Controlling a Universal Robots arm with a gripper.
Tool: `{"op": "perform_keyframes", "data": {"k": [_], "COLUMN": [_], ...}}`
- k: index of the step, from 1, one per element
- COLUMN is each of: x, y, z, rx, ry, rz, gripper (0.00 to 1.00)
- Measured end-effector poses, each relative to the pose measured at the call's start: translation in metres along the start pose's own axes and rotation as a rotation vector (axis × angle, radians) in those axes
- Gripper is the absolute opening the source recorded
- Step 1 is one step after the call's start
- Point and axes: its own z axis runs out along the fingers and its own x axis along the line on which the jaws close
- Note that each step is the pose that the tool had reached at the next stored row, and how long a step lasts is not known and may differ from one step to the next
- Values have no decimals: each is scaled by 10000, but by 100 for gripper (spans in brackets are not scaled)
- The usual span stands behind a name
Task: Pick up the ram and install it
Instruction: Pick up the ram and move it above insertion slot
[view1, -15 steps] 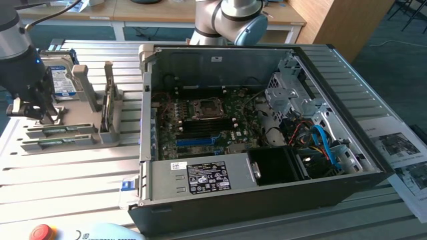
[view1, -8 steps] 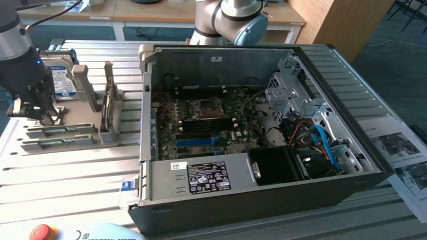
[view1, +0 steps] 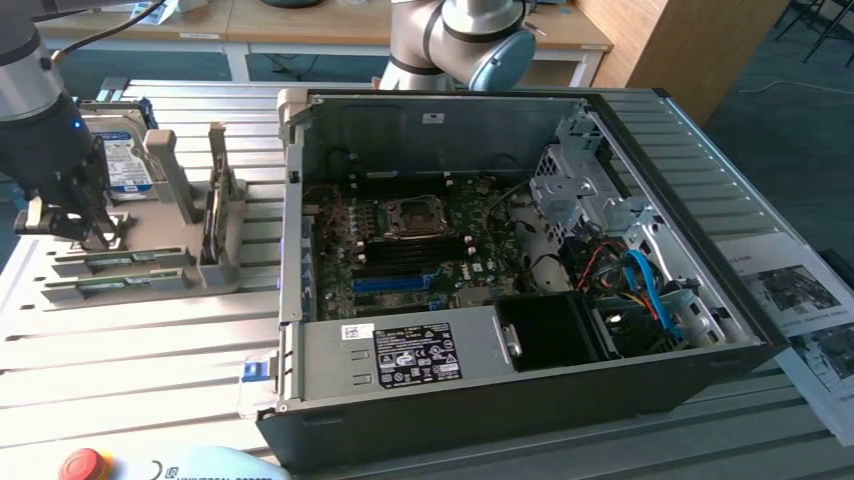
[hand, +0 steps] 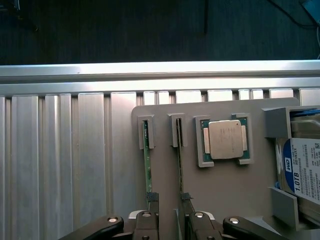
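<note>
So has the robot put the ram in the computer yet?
Not yet. Nothing is done: the ram and a second stick stand in their grey holder. In hand: the gripper hangs open close to them, holding nothing. Left: picking it up and fitting it into the open computer.

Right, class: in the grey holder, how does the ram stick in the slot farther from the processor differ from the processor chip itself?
The ram stick stands on edge in a narrow slot; the processor chip lies flat in a square recess. The ram stick is long and thin; the processor chip is square. The ram stick shows green, the processor chip a silver lid. Both sit in the grey holder.
</note>
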Motion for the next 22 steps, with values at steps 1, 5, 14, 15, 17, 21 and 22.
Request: {"op": "perform_keyframes", "data": {"k": [1,5,14,15,17,21,22], "x": [0,0,1,1,1,2,1], "y": [0,0,-2,-2,-2,-2,-2], "z": [0,0,36,39,43,47,48], "rx": [0,0,-1,0,-1,0,0], "ry": [0,0,0,0,1,0,0], "rz": [0,0,0,0,0,0,0], "gripper": [30,30,30,30,30,30,30]}}
